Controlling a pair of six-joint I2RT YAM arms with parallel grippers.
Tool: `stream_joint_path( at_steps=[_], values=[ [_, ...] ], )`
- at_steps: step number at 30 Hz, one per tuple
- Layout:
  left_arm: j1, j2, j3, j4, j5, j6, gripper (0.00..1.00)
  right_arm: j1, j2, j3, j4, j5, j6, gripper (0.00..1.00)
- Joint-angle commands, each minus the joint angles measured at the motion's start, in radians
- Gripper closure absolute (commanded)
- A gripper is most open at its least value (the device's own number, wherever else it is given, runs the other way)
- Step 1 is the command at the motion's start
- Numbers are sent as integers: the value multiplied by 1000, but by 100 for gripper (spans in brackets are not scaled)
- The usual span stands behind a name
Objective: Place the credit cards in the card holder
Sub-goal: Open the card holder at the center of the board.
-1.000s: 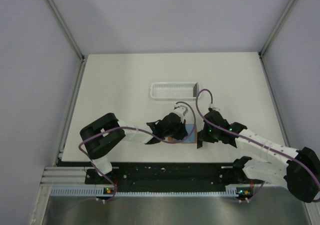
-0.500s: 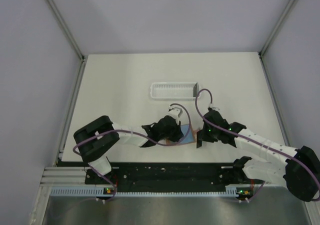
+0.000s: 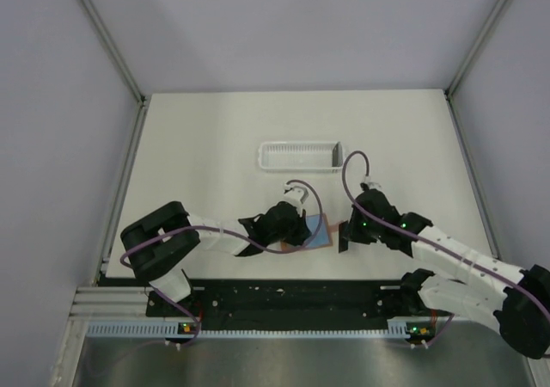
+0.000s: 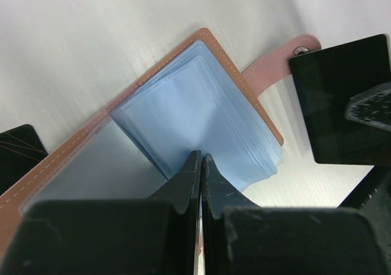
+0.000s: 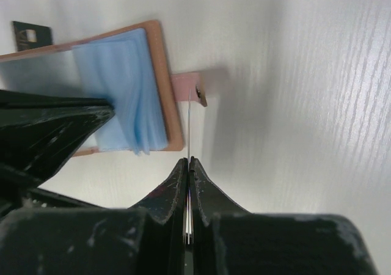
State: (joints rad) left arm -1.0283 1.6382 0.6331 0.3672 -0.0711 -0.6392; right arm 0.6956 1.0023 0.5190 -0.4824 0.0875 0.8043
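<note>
**Lining up a card with an open sleeve**

At the far left a loose card [image 4: 18, 156] lies flat on the surface [image 3: 206, 146], just beside the holder's [image 4: 241, 82] brown edge and not yet dealt with. Next comes the left tool [image 4: 200, 159], clenched with its tips pressed together over the fanned blue sleeves [image 4: 195, 113]. It seems to pin the holder open near the front edge of the surface. Whether it nips a sleeve or only leans on the stack, I cannot tell.

The holder lies spread open, and its pink strap [image 4: 275, 67] points right. Beyond the strap the right tool [image 5: 188, 162] is clenched on the held card [image 4: 342, 98]. That card stands on edge, well clear of the sleeves and roughly over the strap. The tray [image 3: 299, 156] farther back plays no part.

The step in hand looks like the insertion itself. To do it well:

- The left tool should hold firm so the holder cannot slide when pushed.
- The held card needs tilting flatter, to match the slope of one sleeve's mouth.
- One corner should lead into the mouth, then the card should slide in slowly along the sleeve.
- The strap and its snap should be avoided, since catching them could drag the holder.
- The grip should be let go only once most of the card is seated.
</note>
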Motion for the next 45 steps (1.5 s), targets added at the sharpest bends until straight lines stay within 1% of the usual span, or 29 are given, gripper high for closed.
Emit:
stream_joint_path(
  at_steps=[1,4,8,15,28,32,45],
  values=[
    [2,17,-53,-94,-15,-4,100,-15,-142,56,16,-55,-72,100],
    [2,22,-56,-90,-16,-4,100,-15,-165,94,22,-135,-109,100],
    [4,20,-64,-77,-21,-5,100,-16,-96,133,24,-239,-134,100],
    [2,17,-70,-68,-21,-7,100,-15,5,111,68,-305,-125,100],
    [4,17,-75,-62,-21,-7,100,-15,131,84,93,-302,-94,100],
    [4,17,-75,-63,-21,-5,100,-15,140,84,81,-272,-85,100],
    [2,17,-75,-65,-19,-5,100,-15,182,92,70,-262,-82,100]
  ],
)
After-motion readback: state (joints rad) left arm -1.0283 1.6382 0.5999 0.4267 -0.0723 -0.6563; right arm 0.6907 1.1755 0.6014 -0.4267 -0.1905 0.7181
